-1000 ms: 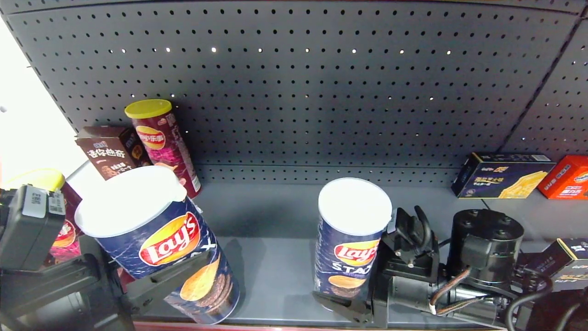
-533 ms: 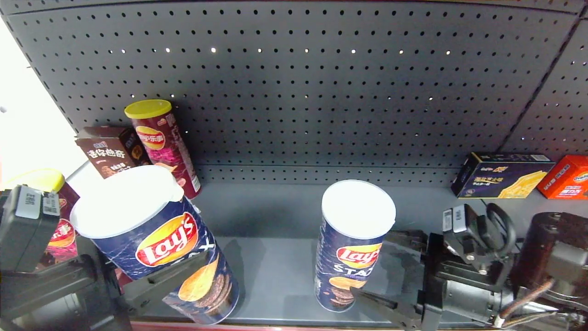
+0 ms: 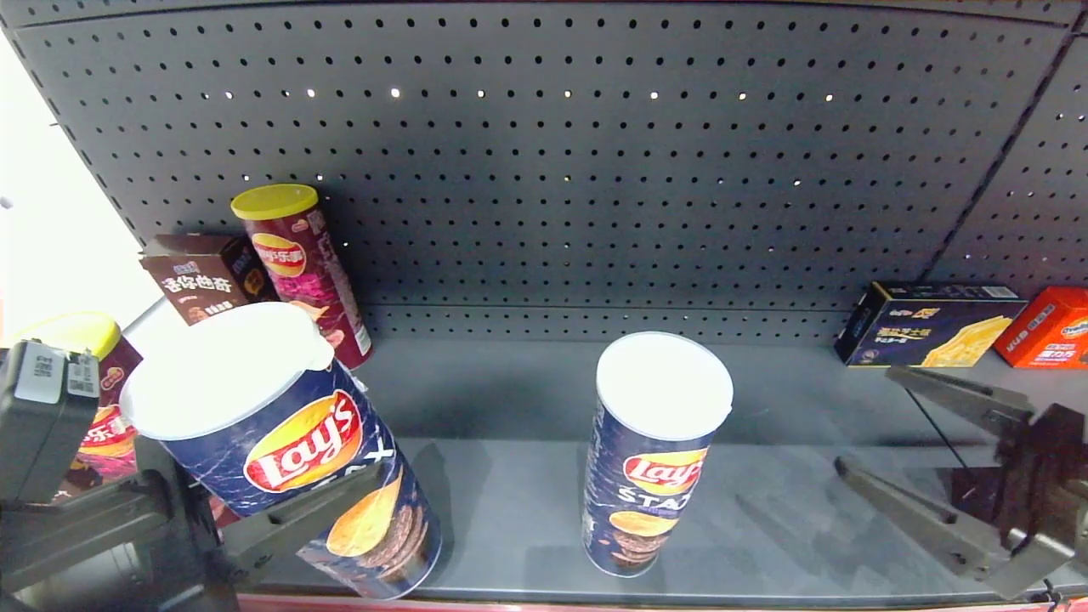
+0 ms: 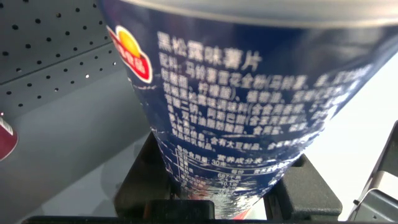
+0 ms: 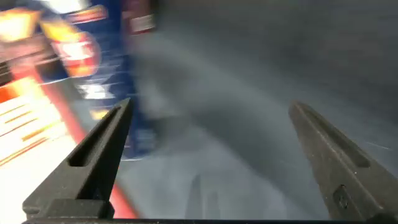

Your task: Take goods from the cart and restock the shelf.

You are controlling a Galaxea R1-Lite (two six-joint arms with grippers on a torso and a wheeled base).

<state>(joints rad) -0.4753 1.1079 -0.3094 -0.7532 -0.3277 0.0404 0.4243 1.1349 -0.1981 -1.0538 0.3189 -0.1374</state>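
At left front edge of grey shelf (image 3: 510, 399), left gripper (image 3: 263, 489) clamps tilted dark-blue cardboard chip tube with white lid (image 3: 280, 433). Right gripper (image 3: 867, 421) gapes wide, empty, well apart from upright matching tube (image 3: 650, 459). Likely light, stiff, slick, crushable: grip mid-body.

Left end effector (image 3: 280, 501): long flat fingers (image 3: 297, 512) of matte charcoal grey, square-edged, mounted on a black blocky base (image 4: 186, 186). Next to it a black boxy module (image 3: 38, 433) with rounded corners, bearing two small white stickers (image 3: 38, 374) printed with square codes. Right end effector (image 3: 863, 416): two slim, wedge-shaped tapering prongs (image 5: 93, 168) in the same dull grey, each with a shallow rectangular recess near the tip and a small round screw hole farther back, joined to a dark angular body (image 3: 1033, 476).
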